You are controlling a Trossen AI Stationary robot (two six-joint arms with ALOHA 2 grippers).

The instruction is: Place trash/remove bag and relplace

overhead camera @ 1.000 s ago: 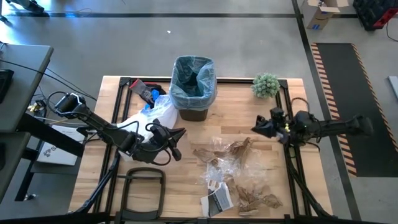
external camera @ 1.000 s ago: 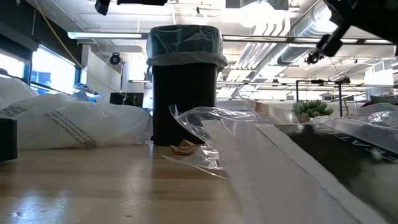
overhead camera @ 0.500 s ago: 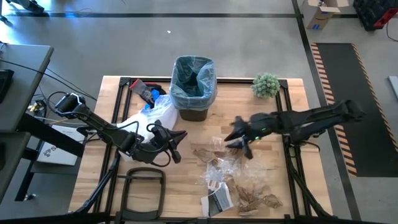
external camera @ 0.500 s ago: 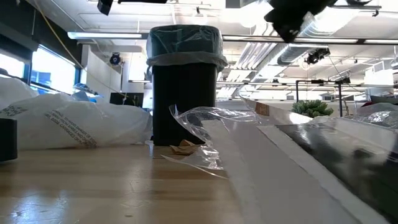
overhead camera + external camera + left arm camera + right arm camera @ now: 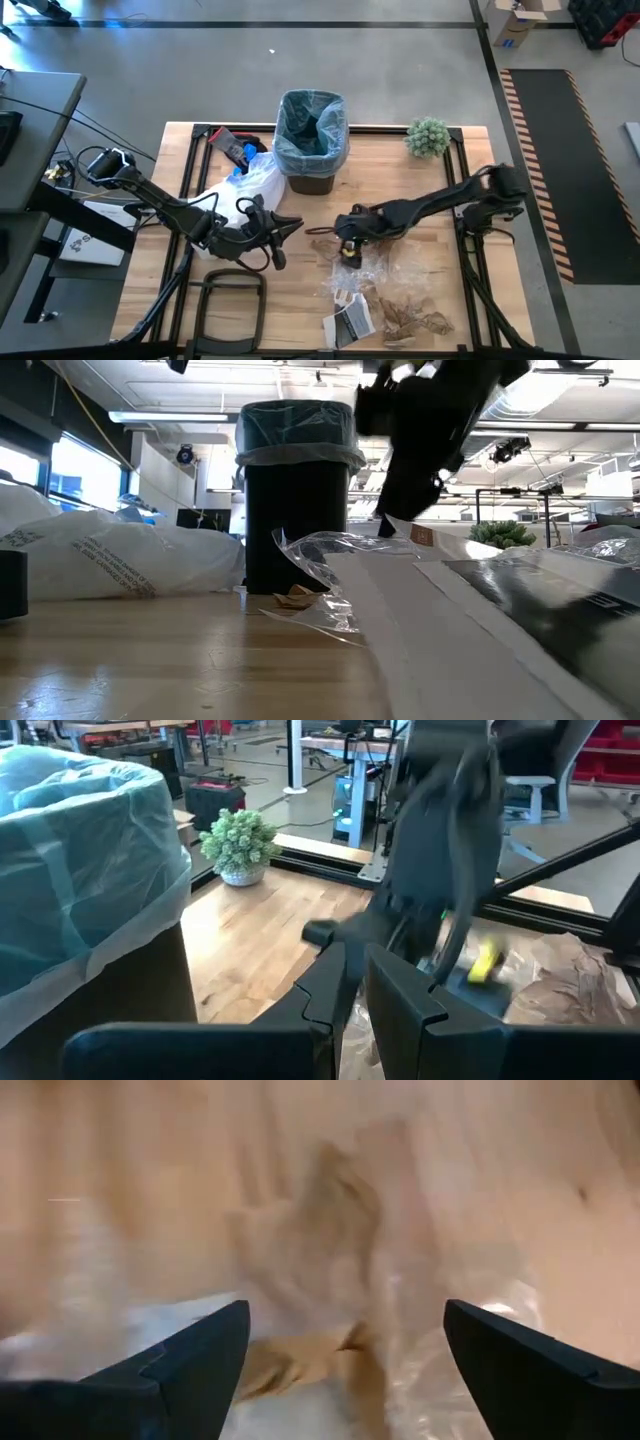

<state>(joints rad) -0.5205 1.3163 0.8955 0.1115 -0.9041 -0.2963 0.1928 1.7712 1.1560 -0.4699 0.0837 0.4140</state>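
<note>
Brown paper trash (image 5: 385, 275) strewn, right end effector (image 5: 345, 243) spread above

Light-blue bag (image 5: 311, 125) lines the upright bin; crumpled trash (image 5: 385, 280) strewn nearby on the table.

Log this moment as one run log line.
right pincer: open over trash | left pincer: shut, waiting beside bin | bag: in bin

Compared with a second ago, I see the right gripper (image 5: 343, 243) swung from the table's right edge in over the trash (image 5: 375, 270) at centre; its fingers (image 5: 190, 1360), shut before, now stand wide apart.
</note>
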